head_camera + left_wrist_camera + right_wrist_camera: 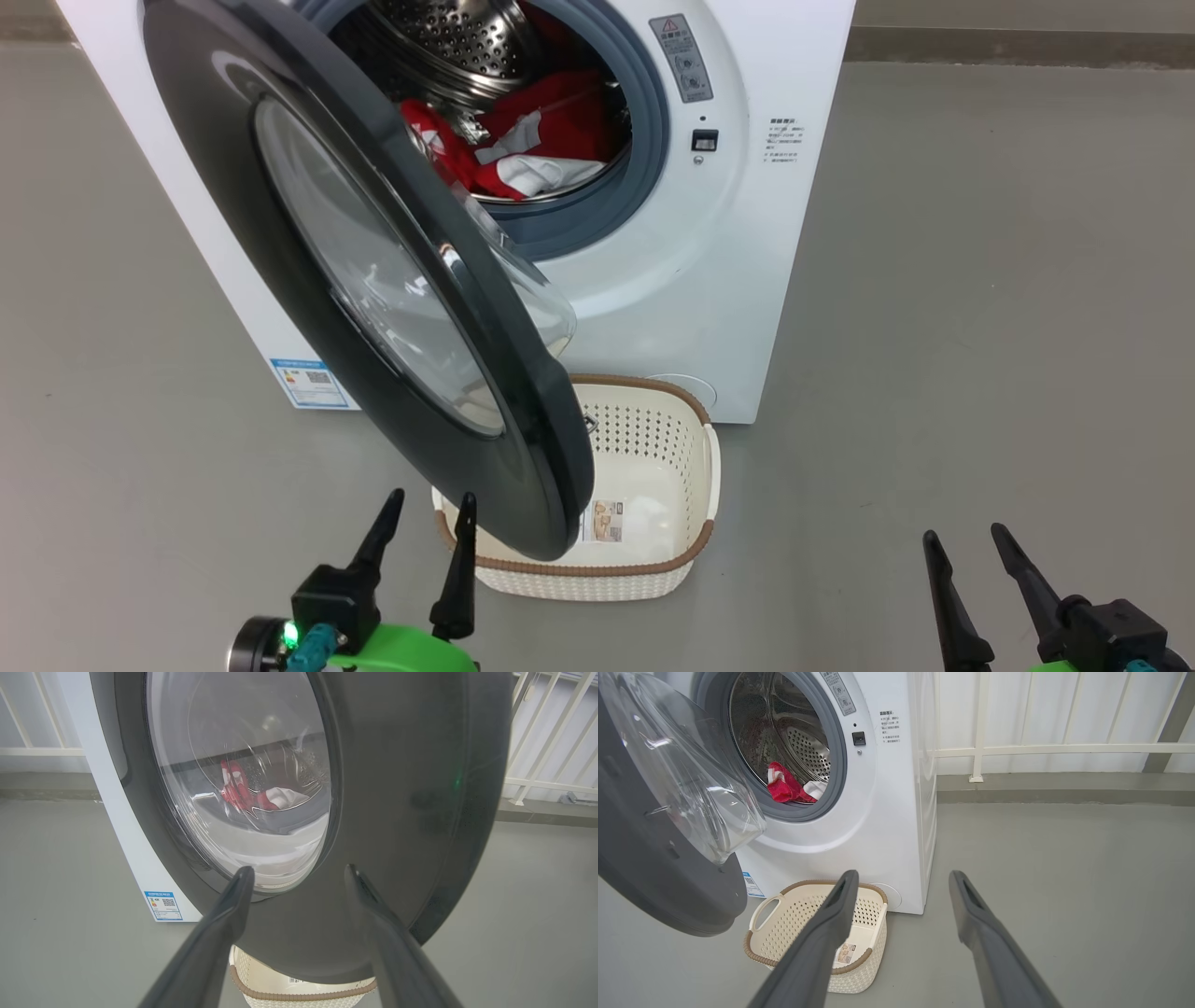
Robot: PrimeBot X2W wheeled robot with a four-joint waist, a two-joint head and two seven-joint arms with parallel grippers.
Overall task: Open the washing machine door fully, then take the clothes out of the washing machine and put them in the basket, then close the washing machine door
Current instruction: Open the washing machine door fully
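The white washing machine stands ahead with its black-rimmed door partly open, swung out toward me over the basket. Red and white clothes lie in the steel drum, also seen as clothes. The cream basket sits on the floor in front of the machine, partly under the door. My left gripper is open, just short of the door's lower rim. My right gripper is open and empty at the lower right, apart from the basket.
Grey floor spreads to the right of the machine. A white railing and a low kerb run behind it. A blue label sits on the machine's lower front corner.
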